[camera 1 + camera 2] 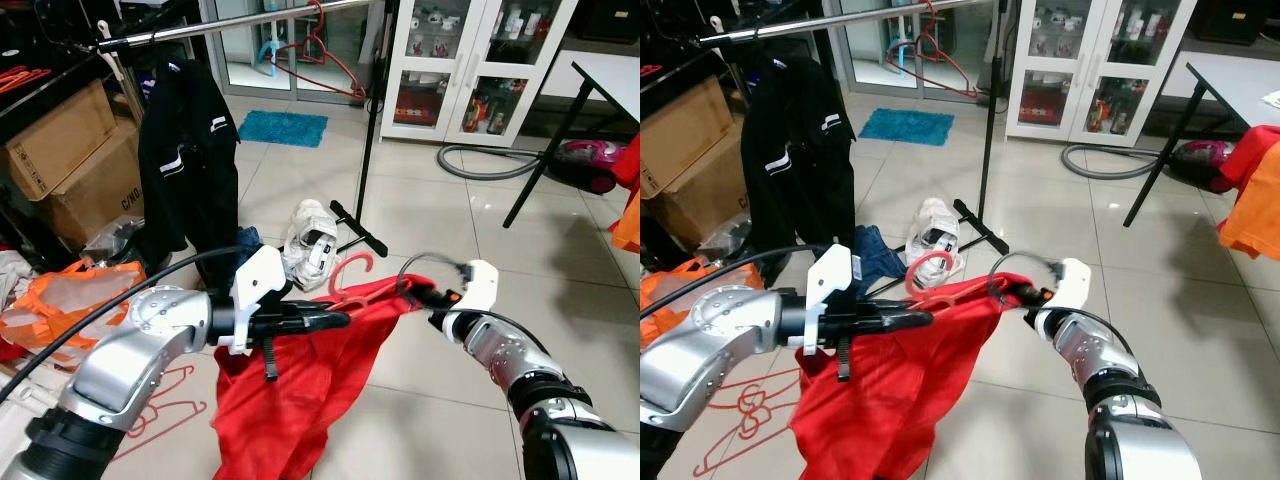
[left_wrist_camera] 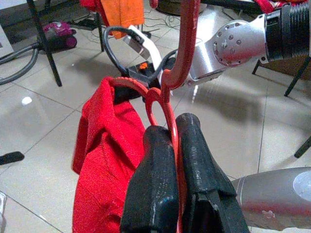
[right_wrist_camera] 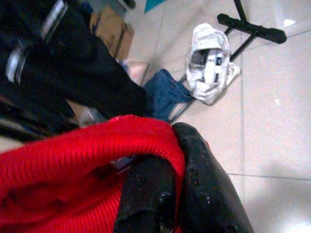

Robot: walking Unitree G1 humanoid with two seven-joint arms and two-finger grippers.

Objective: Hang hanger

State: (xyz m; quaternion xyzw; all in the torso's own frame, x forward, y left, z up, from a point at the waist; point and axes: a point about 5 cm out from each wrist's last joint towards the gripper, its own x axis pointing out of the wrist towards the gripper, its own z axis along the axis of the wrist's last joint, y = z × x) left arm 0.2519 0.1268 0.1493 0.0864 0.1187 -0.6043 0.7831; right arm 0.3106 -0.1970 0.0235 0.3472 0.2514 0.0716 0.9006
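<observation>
My left gripper is shut on a red plastic hanger just below its hook, in front of me at mid height. The left wrist view shows the black fingers pinching the hanger's neck. A red garment drapes from the hanger toward the floor. My right gripper is shut on the garment's upper right edge, with red knit folded over its fingers. The metal clothes rail runs overhead at the back, with a black jacket hanging on it.
The rack's upright pole and foot stand ahead, beside a white garment on the tiles. Cardboard boxes and an orange bag crowd the left. Red hangers lie on the floor. A glass cabinet and table stand at the right.
</observation>
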